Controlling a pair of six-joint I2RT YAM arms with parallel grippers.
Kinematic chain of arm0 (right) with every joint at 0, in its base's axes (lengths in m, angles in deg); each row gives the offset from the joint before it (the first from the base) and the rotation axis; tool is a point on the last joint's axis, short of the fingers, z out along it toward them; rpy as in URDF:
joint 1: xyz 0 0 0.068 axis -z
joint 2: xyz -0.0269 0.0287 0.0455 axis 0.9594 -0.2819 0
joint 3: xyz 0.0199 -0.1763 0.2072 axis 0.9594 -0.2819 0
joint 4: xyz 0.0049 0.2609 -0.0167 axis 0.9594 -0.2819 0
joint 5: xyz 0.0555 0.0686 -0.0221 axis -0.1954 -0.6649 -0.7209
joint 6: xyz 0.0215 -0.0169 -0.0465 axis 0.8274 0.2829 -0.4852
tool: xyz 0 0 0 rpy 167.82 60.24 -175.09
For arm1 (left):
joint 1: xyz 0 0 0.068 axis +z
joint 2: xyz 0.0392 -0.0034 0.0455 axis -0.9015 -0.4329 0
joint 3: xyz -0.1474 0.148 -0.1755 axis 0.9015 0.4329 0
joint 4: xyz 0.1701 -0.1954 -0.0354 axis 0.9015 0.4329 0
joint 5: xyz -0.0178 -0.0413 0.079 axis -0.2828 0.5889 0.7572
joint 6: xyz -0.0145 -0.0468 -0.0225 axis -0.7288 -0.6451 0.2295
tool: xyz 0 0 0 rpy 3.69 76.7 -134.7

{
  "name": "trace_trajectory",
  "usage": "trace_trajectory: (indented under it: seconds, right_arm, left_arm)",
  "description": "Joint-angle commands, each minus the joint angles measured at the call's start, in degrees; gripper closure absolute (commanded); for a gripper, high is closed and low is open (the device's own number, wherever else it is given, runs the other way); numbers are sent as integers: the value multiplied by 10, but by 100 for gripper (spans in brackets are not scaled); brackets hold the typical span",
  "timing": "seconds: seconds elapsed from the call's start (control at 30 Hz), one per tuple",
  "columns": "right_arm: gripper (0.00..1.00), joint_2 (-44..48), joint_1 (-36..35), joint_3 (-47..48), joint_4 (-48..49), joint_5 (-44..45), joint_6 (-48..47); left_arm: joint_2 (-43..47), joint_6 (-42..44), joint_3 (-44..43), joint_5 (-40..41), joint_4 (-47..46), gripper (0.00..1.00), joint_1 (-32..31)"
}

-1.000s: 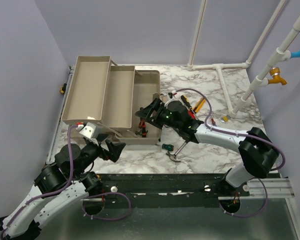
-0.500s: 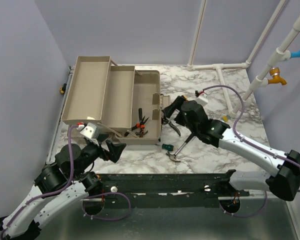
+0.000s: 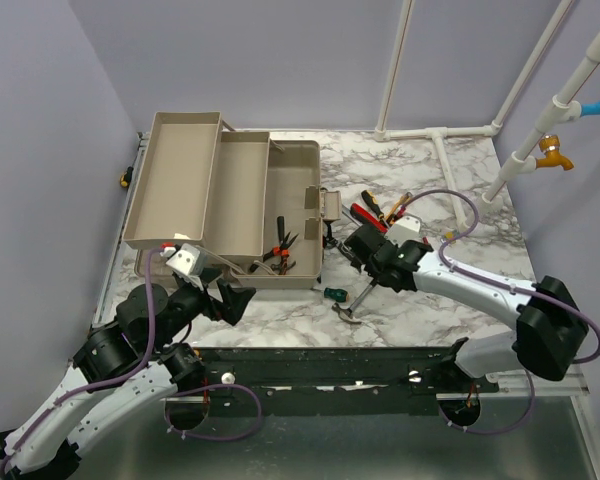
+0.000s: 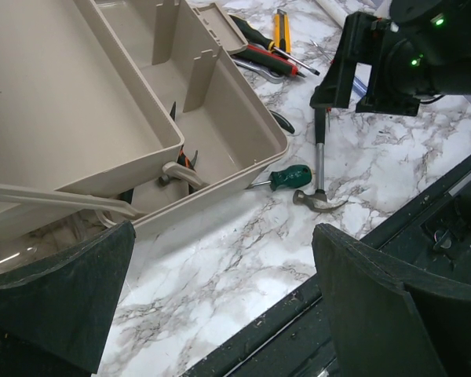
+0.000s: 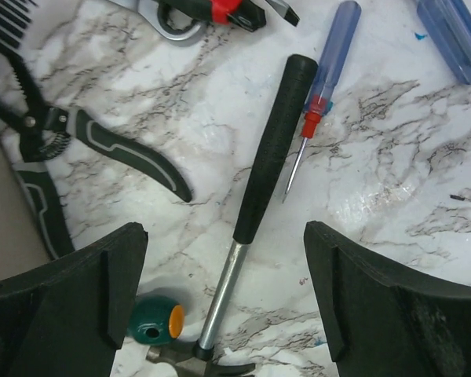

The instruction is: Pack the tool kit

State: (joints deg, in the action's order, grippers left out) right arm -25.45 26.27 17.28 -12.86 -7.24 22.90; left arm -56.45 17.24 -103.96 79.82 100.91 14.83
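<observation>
The beige tool box (image 3: 242, 190) stands open at the left, with orange-handled pliers (image 3: 278, 250) lying in its lower tray (image 4: 220, 133). A hammer (image 3: 355, 298) with a black grip lies on the marble in front of the box, next to a green screwdriver (image 3: 333, 293). My right gripper (image 3: 365, 270) is open and empty, hovering over the hammer (image 5: 259, 204), whose shaft lies between the fingers. The green screwdriver (image 5: 155, 320) is by the left finger. My left gripper (image 3: 230, 300) is open and empty near the box's front corner, above bare marble (image 4: 220, 267).
Black pruning shears (image 5: 78, 141) lie by the box wall. A blue-handled screwdriver (image 5: 322, 86) lies beside the hammer grip. Red-and-black tools (image 3: 368, 208) and a yellow cutter (image 3: 398, 208) lie behind the right gripper. White pipes (image 3: 450, 170) stand at the back right. The table's black front rail (image 4: 361, 259) is close.
My right gripper left the pliers in the box, drew back to the right and came down over the hammer. The left arm barely moved.
</observation>
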Motion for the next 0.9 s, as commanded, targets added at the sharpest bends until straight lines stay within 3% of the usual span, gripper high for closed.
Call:
trace_trajectory:
  seconds: [0.0,0.47,0.63,0.8,0.87]
  right_arm:
    - [15,-42,8,-9,2,17,45]
    - [33,-135,39,-46,52,2,99]
    - [53,-132,54,-78,97,-37,97]
    - [81,-97,57,-83,99,-47,96]
    - [83,-74,59,-79,92,-46,92]
  left_arm:
    - [-5,0,1,-16,-2,1,-1]
    - [10,-1,4,-18,-1,1,-2]
    - [12,-2,3,-18,0,1,-1]
    - [8,0,4,-17,-2,1,-1]
    - [7,0,3,-18,0,1,-1]
